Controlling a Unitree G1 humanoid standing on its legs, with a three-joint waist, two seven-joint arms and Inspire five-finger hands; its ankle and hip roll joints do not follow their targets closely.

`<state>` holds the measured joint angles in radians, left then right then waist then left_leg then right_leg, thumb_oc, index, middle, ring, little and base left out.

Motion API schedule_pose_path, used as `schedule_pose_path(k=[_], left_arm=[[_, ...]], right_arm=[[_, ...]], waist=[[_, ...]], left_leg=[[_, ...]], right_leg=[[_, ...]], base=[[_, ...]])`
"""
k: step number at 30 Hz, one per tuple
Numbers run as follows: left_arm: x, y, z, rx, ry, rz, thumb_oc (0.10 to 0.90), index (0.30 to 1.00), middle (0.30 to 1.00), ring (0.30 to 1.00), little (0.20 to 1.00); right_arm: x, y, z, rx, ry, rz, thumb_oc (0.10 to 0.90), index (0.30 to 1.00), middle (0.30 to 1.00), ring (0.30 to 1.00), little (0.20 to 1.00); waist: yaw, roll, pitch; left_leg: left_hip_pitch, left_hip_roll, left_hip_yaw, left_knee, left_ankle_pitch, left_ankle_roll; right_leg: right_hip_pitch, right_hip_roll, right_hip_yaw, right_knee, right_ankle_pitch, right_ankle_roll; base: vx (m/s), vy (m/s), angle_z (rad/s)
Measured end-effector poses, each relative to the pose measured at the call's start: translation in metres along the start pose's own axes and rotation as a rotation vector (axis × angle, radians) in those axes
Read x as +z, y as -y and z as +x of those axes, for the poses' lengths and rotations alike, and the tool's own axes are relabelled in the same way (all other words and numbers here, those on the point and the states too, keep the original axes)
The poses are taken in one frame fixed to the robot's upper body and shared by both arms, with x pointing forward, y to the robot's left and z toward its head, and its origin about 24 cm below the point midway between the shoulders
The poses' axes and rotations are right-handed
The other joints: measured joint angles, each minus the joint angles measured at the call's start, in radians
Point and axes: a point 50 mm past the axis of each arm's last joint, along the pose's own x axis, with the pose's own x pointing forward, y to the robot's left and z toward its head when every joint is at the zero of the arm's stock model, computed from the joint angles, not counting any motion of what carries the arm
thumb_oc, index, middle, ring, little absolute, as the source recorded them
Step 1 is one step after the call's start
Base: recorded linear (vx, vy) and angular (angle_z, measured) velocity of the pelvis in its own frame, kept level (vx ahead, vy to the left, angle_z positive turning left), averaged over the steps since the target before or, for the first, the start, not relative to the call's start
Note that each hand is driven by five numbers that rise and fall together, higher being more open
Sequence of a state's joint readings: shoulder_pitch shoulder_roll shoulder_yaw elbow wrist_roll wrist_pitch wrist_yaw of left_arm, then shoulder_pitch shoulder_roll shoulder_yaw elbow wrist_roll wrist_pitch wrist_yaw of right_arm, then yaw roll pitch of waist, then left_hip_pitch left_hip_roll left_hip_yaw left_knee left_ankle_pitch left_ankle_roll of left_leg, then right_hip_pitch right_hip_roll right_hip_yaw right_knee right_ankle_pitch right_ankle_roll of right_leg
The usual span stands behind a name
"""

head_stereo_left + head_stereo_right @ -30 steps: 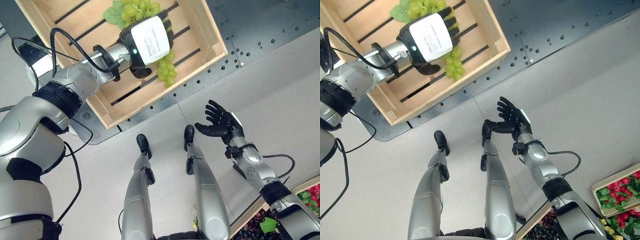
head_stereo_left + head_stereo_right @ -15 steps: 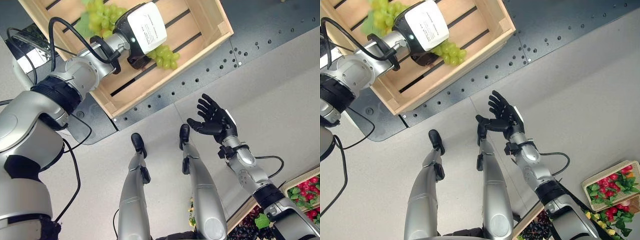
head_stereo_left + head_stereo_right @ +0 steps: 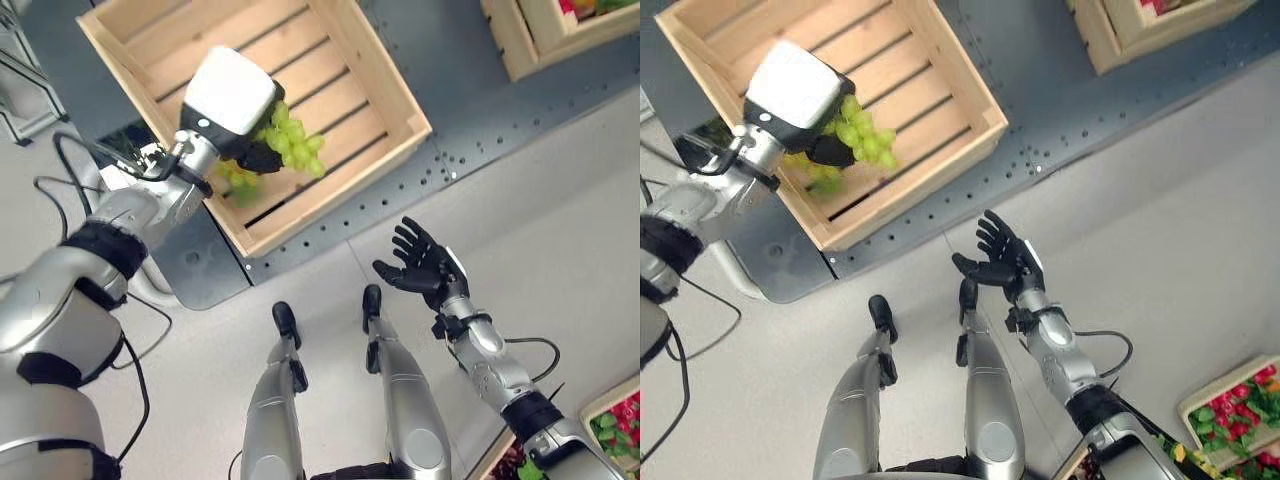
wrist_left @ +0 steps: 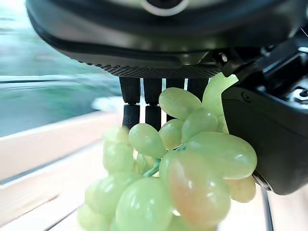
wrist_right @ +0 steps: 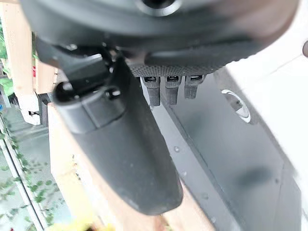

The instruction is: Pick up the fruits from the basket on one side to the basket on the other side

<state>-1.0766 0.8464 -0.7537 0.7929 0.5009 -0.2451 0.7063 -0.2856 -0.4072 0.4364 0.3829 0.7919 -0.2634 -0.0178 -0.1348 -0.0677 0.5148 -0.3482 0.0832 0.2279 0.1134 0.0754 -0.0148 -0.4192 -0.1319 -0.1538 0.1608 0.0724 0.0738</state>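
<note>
Green grapes (image 3: 285,150) are hanging in a bunch from the left hand (image 3: 232,100), whose dark fingers (image 4: 139,103) and thumb are curling around the top of the bunch and gripping it. In the left wrist view the grapes (image 4: 183,163) are sitting just under the palm, between the row of fingers and the thumb, and the lower berries are dangling free. The bunch is hovering above the slatted bottom of a pale wooden crate (image 3: 390,95), near the crate's corner closest to the robot; whether it is touching the slats I cannot tell.

The crate is standing on a dark grey plate (image 3: 470,130) with rows of small holes, and the light floor (image 3: 560,250) is lying beyond the plate. A second wooden crate (image 3: 530,30) with red and green produce is standing on the same plate, well apart from the first one. Another box with red fruits and leaves (image 3: 1240,405) is showing at the lower right of the right eye view.

The right hand (image 3: 425,268) is hanging in the air over the floor, away from both crates, with its fingers spread wide and holding nothing. The right wrist view is showing its straight fingers (image 5: 168,86) and thumb above the dark plate and a wooden edge (image 5: 67,159), a closeness that the head views are not showing.
</note>
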Motion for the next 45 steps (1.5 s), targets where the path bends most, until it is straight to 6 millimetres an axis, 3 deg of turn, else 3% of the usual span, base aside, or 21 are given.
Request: schedule_pose_path(k=[5, 9, 15, 19, 20, 22, 27, 30, 35, 45], left_arm=[[-0.006, 0.006, -0.016, 0.059, -0.168, -0.214, 0.4, 0.3, 0.3, 0.3, 0.3], [-0.001, 0.013, -0.032, 0.094, -0.292, -0.48, 0.4, 0.3, 0.3, 0.3, 0.3], [0.005, 0.01, -0.035, 0.171, -0.411, -0.808, 0.4, 0.3, 0.3, 0.3, 0.3], [0.017, 0.005, -0.031, 0.152, -0.388, -0.964, 0.4, 0.3, 0.3, 0.3, 0.3], [0.021, 0.003, -0.028, 0.147, -0.371, -1.009, 0.4, 0.3, 0.3, 0.3, 0.3], [0.025, 0.003, -0.027, 0.103, -0.36, -1.063, 0.4, 0.3, 0.3, 0.3, 0.3], [0.043, 0.009, -0.032, -0.008, -0.286, -1.152, 0.4, 0.3, 0.3, 0.3, 0.3], [0.049, 0.011, -0.031, -0.05, -0.255, -1.171, 0.4, 0.3, 0.3, 0.3, 0.3], [0.061, 0.016, -0.031, -0.125, -0.201, -1.204, 0.4, 0.3, 0.3, 0.3, 0.3], [0.091, 0.032, -0.037, -0.32, -0.105, -1.269, 0.4, 0.3, 0.3, 0.3, 0.3]], right_arm=[[-0.004, -0.005, -0.003, 0.007, -0.01, 0.023, 0.8, 0.9, 0.9, 0.9, 0.9], [-0.008, -0.004, -0.01, 0.007, -0.019, -0.008, 0.8, 0.9, 0.9, 0.9, 0.9], [0.002, -0.007, -0.008, 0.039, 0.025, -0.067, 0.8, 0.9, 0.9, 0.9, 0.9], [0.023, -0.017, -0.002, 0.108, 0.092, -0.074, 0.8, 0.9, 0.9, 0.9, 0.9], [0.032, -0.019, 0.001, 0.12, 0.129, -0.072, 0.8, 0.9, 0.9, 0.9, 0.9], [0.04, -0.023, 0.005, 0.134, 0.145, -0.067, 0.8, 0.9, 0.9, 0.9, 0.9], [0.039, -0.024, 0.004, 0.15, 0.132, -0.058, 0.8, 0.9, 0.9, 0.9, 0.9], [0.038, -0.024, 0.005, 0.15, 0.12, -0.05, 0.8, 0.9, 0.9, 0.9, 0.9], [0.038, -0.029, 0.008, 0.158, 0.107, -0.042, 0.8, 0.9, 0.9, 0.9, 0.9], [0.049, -0.066, 0.025, 0.264, 0.114, 0.032, 0.8, 0.9, 0.9, 0.9, 0.9]], waist=[[0.011, 0.002, 0.001], [0.015, 0.009, -0.001], [0.014, 0.019, -0.002], [0.014, 0.022, -0.004], [0.014, 0.033, -0.01], [0.015, 0.051, -0.017], [0.018, 0.125, -0.159], [0.019, 0.146, -0.198], [0.026, 0.148, -0.241], [0.065, 0.146, -0.293]], left_leg=[[0.16, -0.002, 0.002, -0.097, 0.025, -0.007], [0.289, 0.002, 0.0, -0.175, 0.04, -0.014], [0.363, 0.0, -0.004, -0.202, 0.038, -0.014], [0.431, 0.0, -0.002, -0.202, 0.028, -0.018], [0.449, 0.003, -0.001, -0.202, 0.016, -0.018], [0.494, 0.003, 0.001, -0.204, 0.006, -0.019], [0.486, 0.003, -0.005, -0.21, -0.002, -0.019], [0.491, 0.002, -0.009, -0.21, -0.001, -0.019], [0.49, 0.003, -0.031, -0.21, 0.004, -0.024], [0.505, 0.003, -0.034, -0.21, 0.007, -0.022]], right_leg=[[0.145, 0.008, -0.014, -0.068, 0.005, 0.007], [0.274, 0.017, -0.024, -0.135, 0.009, 0.012], [0.378, 0.024, -0.043, -0.213, 0.023, 0.017], [0.463, 0.027, -0.047, -0.241, 0.023, 0.017], [0.483, 0.03, -0.047, -0.248, 0.022, 0.018], [0.526, 0.03, -0.047, -0.249, 0.017, 0.017], [0.523, 0.028, -0.053, -0.249, 0.006, 0.02], [0.53, 0.028, -0.058, -0.25, 0.006, 0.02], [0.538, 0.028, -0.076, -0.25, 0.005, 0.018], [0.555, 0.028, -0.078, -0.25, 0.005, 0.018]], base=[[0.02, -0.003, 0.0], [0.08, -0.008, 0.04], [0.09, -0.025, 0.05], [0.15, -0.016, 0.03], [0.14, -0.027, -0.01], [0.1, -0.032, -0.06], [0.04, -0.023, 0.03], [0.03, -0.018, 0.03], [0.01, -0.011, 0.09], [0.0, -0.005, 0.01]])
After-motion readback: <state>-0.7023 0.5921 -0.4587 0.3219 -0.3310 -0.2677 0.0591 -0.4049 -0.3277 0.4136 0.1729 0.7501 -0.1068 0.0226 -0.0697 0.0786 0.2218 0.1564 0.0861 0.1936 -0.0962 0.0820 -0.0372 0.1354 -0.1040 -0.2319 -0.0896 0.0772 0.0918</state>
